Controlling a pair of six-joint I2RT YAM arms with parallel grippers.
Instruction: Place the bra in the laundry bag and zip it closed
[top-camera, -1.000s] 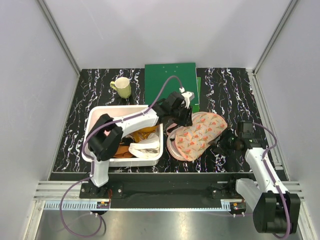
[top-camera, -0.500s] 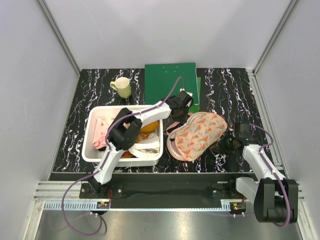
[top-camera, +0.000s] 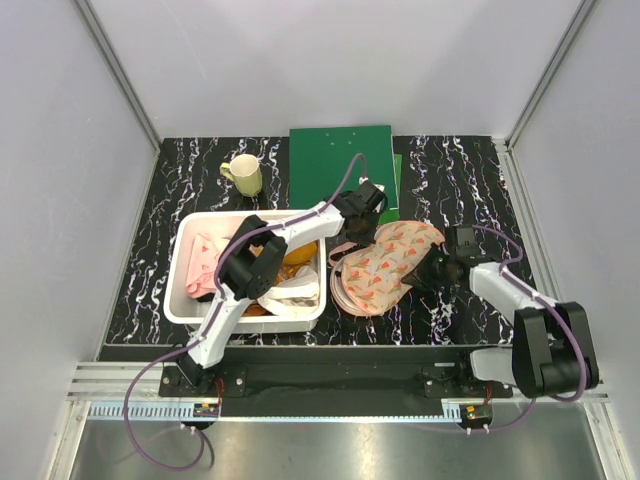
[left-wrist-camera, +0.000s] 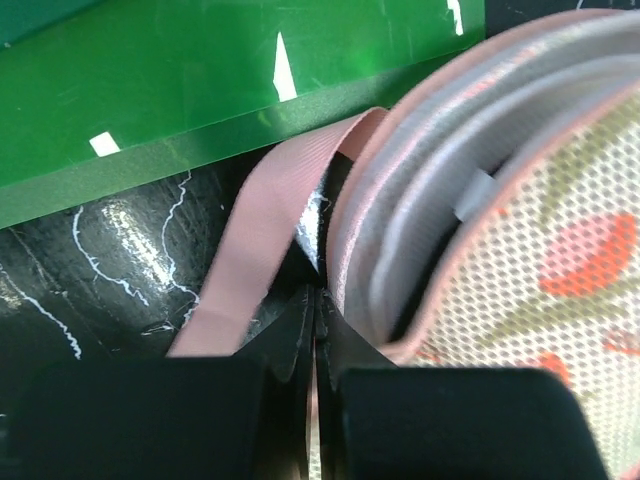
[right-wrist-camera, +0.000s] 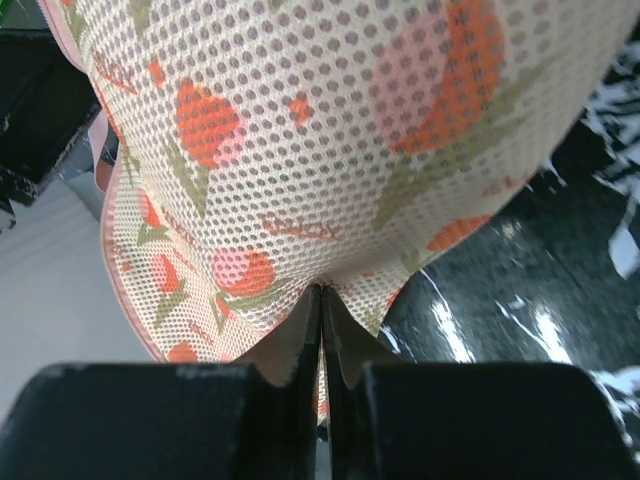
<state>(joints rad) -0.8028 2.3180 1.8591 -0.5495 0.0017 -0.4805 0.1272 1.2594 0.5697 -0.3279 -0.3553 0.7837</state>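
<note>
Left white-and-black robot arm (top-camera: 290, 228) reaches far forward and across to the right, elbow raised. Its black two-finger left gripper (top-camera: 348, 238) points down, fingers (left-wrist-camera: 285, 345) pressed flat together. Right white-and-black arm (top-camera: 505, 290) lies low and angles inward to the left. The black right gripper (top-camera: 428, 270) is pinched tight too, fingertips (right-wrist-camera: 295, 335) meeting.

**Three views, one shared bag**

My top camera looks steeply down from above and behind the arm bases, taking in the whole worktop (top-camera: 470, 170). My wrist cameras sit very close, sighting along the left end effector (left-wrist-camera: 312, 300) and the right end effector (right-wrist-camera: 320, 295). All three views share the laundry bag (top-camera: 385, 268), which the wrist cameras see from opposite edges
</note>
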